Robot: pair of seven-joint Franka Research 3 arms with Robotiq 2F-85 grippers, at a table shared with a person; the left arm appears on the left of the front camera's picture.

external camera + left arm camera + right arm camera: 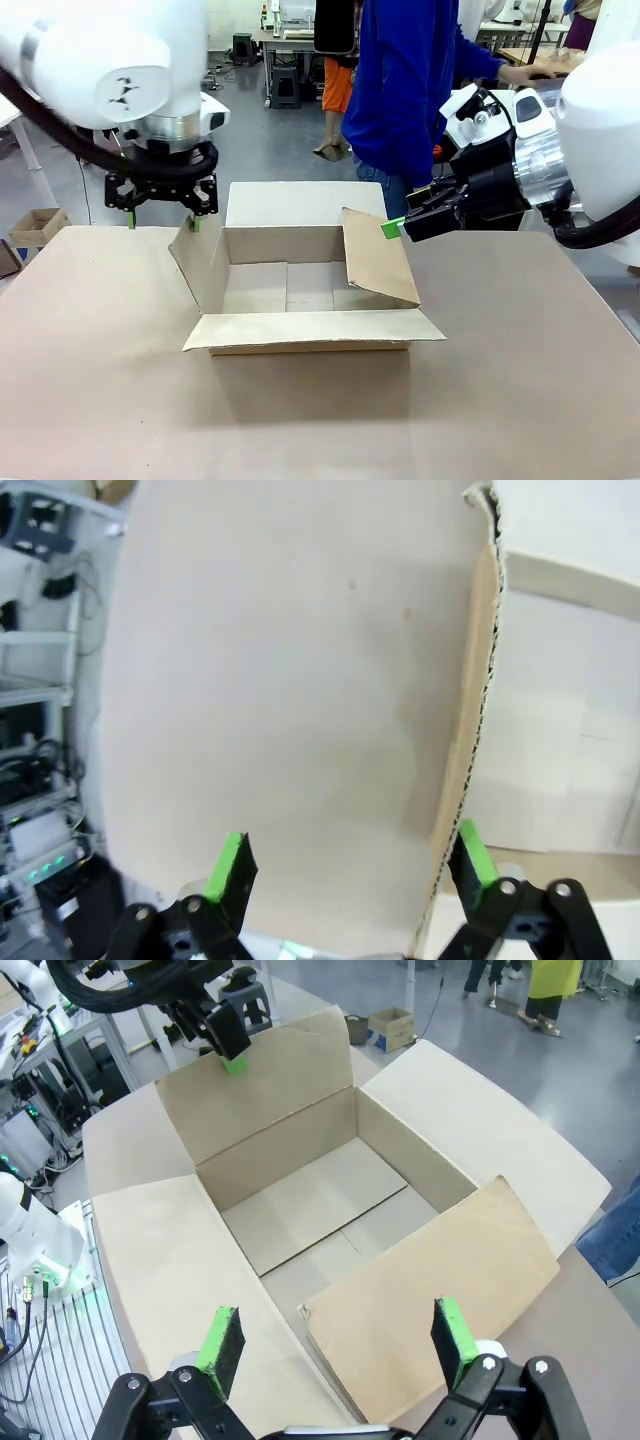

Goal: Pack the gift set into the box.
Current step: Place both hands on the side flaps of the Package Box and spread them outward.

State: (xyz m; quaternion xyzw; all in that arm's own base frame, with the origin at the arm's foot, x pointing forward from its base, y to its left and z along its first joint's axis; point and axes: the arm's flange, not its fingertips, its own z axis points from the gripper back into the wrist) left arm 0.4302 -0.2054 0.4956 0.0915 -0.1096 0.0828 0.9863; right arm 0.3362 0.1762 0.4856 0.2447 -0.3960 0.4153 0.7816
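— How do the end effectors stand?
— Two, both released. The left end effector hangs spread astride the top edge of the left flap of the large shallow brown corrugated cardboard box; I cannot tell whether a pad touches it. The right end effector is spread wide just beside the right flap, which leans inward.
— And the box?
— One box, midway along the brown surface, toward its far edge. It has four flaps; the far one stands tilted outward and the near one lies flat outward. One person in a blue top stands at the far edge.
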